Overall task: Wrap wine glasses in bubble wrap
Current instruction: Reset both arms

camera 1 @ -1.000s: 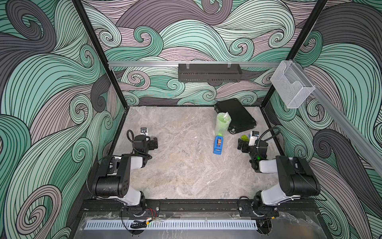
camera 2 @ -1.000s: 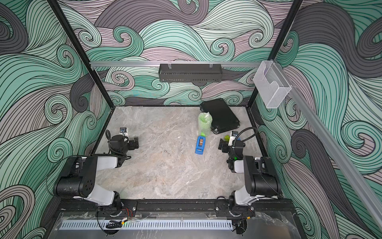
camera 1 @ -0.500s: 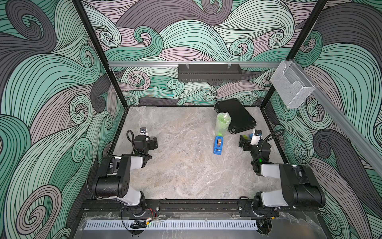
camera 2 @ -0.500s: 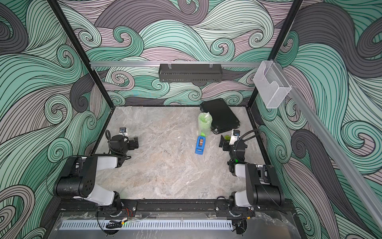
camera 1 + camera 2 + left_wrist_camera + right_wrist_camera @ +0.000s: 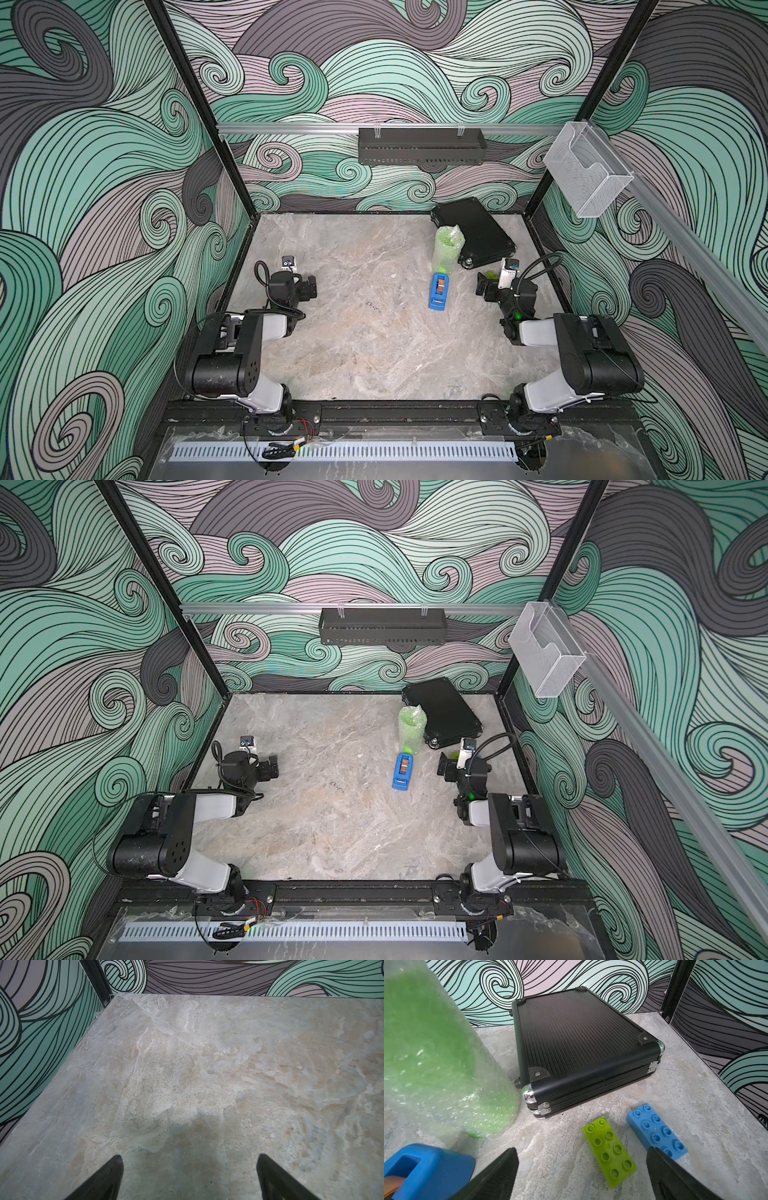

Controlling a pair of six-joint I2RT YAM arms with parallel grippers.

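Observation:
The lime-green wine glass stands upright inside a tube of clear bubble wrap (image 5: 446, 248) (image 5: 411, 728) at the back of the table, right of the middle. In the right wrist view the wrapped glass (image 5: 436, 1053) looms close, and a bit of its green foot (image 5: 473, 1135) peeks out at the bottom. My right gripper (image 5: 484, 284) (image 5: 444, 766) (image 5: 581, 1153) hovers open just right of it, touching nothing. At the table's left side my left gripper (image 5: 309, 286) (image 5: 272, 766) (image 5: 190, 1159) is open over bare marble.
A blue tape dispenser (image 5: 439, 291) (image 5: 425, 1167) lies just in front of the wrapped glass. A black ribbed case (image 5: 473, 237) (image 5: 581, 1047) lies behind it on the right. A green brick (image 5: 609, 1151) and a blue brick (image 5: 656, 1130) lie under my right gripper.
My right arm has shifted a little, its wrist turning slightly while the gripper stays beside the case. The left arm and the objects have not moved.

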